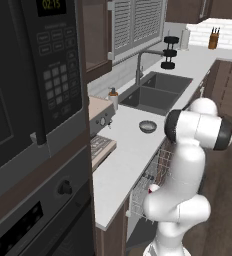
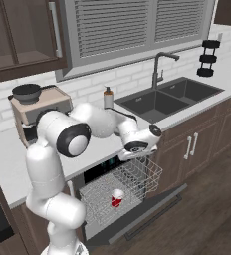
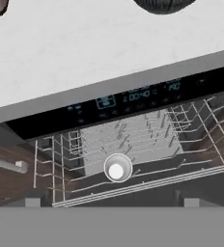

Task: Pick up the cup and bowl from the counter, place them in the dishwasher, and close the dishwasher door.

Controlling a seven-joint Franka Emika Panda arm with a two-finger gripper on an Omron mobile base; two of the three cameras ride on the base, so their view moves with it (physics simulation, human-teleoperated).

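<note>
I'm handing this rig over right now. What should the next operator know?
Hand: above the pulled-out rack; the pictures don't show whether it is open or shut, and nothing is seen in it.
Cup: upright in the rack. Done.
Bowl: on the counter beside the sink.
Door: down, open.
Left: bowl into the rack, then shut the door.

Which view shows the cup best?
Right base view: the cup stands upright in the rack, red side visible. Hand view looks straight down into it; left base view catches a sliver beside the arm.
</note>
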